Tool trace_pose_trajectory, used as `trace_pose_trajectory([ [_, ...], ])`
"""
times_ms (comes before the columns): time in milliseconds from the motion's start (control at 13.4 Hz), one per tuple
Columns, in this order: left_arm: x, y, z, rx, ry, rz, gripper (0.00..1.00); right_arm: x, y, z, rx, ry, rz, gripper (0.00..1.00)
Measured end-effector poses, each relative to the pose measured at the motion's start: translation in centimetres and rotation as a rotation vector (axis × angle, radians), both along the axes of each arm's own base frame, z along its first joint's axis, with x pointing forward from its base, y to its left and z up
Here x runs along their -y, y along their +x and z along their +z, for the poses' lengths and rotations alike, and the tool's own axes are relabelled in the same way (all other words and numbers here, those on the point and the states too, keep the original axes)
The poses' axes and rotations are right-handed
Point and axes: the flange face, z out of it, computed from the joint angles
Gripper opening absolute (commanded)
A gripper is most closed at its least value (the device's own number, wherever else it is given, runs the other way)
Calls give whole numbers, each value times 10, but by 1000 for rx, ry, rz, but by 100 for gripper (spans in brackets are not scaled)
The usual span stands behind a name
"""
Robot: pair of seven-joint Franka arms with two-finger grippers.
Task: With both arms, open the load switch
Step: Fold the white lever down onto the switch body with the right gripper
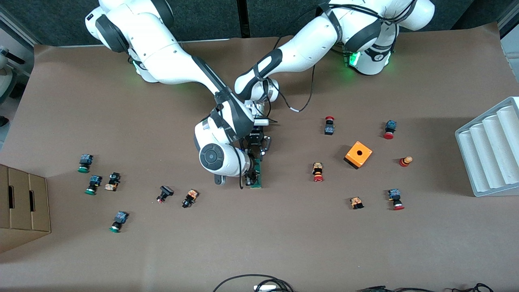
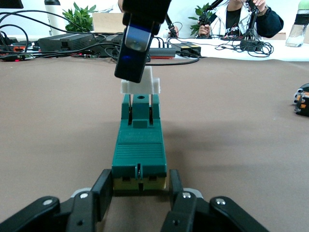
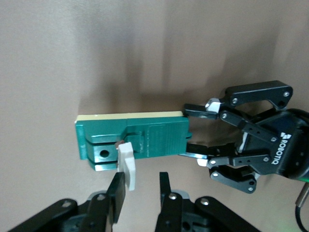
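Left hand clamps one end of the load switch mid-frame on the surface; right hand is open at its white piece.

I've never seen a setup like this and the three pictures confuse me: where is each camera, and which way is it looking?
Front view: high across the table, facing both arms; left gripper and right gripper meet at the load switch.
Left wrist view: on the left arm, looking along the load switch, which its own fingers clamp.
Right wrist view: on the right arm, looking down on the switch's white piece at its fingers.
Both wrist views share the switch and the other arm's gripper.
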Motion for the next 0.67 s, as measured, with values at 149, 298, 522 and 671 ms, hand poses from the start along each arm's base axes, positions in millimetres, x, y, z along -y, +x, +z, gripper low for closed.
trace_pose_trajectory([
  [149, 0, 0, 0, 0, 0, 0, 53, -1, -6, -1, -7, -4, 8, 35],
  [298, 0, 0, 0, 1, 1, 0, 53, -2, -10, -3, -13, -9, 14, 35],
  [522, 0, 0, 0, 2, 1, 0, 53, -2, -14, -6, -18, -14, 21, 35],
  [671, 0, 0, 0, 2, 2, 0, 53, -1, -15, -8, -18, -18, 30, 35],
])
